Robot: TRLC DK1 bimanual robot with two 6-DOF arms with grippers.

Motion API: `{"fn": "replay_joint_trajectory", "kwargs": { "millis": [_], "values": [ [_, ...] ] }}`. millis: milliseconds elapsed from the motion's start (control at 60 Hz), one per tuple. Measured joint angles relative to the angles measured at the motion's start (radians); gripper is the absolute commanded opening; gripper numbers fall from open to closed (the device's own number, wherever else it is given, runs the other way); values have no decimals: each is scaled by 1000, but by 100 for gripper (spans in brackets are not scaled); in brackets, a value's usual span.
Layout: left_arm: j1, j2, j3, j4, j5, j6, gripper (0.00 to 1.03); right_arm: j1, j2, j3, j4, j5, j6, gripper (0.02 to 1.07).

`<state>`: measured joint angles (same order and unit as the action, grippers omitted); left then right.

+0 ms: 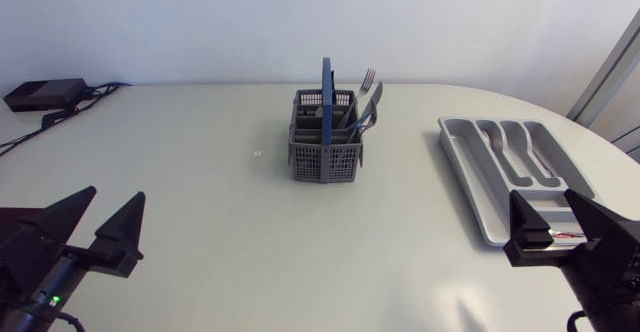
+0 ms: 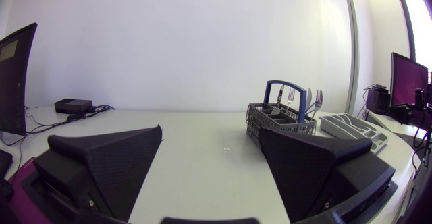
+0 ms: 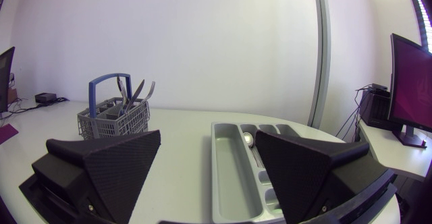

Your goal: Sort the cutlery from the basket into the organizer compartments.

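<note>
Ahead of the black left gripper (image 1: 115, 195) and right gripper (image 1: 541, 200) are a grey lattice basket (image 1: 326, 152), its blue handle (image 1: 326, 82), silver cutlery (image 1: 368, 77) and a pale grey organizer (image 1: 468, 177).

Left wrist camera, looking across the table (image 2: 202, 158). The grey basket (image 2: 278, 120), with its upright blue handle (image 2: 286, 89), stands ahead of the left gripper (image 2: 210, 131), well apart from it and toward the side of one finger. Cutlery (image 2: 316, 102) rises from the basket's far side, a fork's tines plainly visible. The grey organizer (image 2: 354, 130) lies just beyond the basket on the side away from the gripper's midline. A small black box (image 2: 73, 106) with cables (image 2: 102, 108) sits far from the basket on the opposite side. A small mark (image 2: 227, 149) lies on the table nearer than the basket. The gripper's two wedge-shaped fingers (image 2: 111, 162) stand wide apart, nothing between them.
</note>
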<state>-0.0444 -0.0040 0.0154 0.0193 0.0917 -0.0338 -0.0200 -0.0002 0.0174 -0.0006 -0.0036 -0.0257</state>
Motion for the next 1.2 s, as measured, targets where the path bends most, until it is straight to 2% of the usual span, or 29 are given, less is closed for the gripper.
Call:
{"fn": "replay_joint_trajectory", "kwargs": {
  "millis": [183, 333, 650, 817, 950, 1083, 1200],
  "values": [
    [-16, 0, 0, -1, -3, -4, 99, 0, 0, 0, 0, 0, 0, 103],
    [-19, 0, 0, -22, -91, -49, 99, 0, 0, 0, 0, 0, 0, 103],
    [-18, 54, 48, 1, -98, -84, 99, 77, 22, 8, 36, 8, -1, 102],
    [-8, 204, 119, 52, -98, -91, 97, 151, 199, 80, 115, 27, -1, 100],
    [-7, 414, 229, 56, -98, -98, 96, 264, 441, 193, 169, 60, -1, 100],
    [-14, 543, 322, 15, -101, -98, 96, 351, 648, 300, 185, 85, 1, 100],
    [-78, 644, 405, -65, -114, -92, 95, 440, 796, 378, 182, 143, 4, 100]
  ]
}}
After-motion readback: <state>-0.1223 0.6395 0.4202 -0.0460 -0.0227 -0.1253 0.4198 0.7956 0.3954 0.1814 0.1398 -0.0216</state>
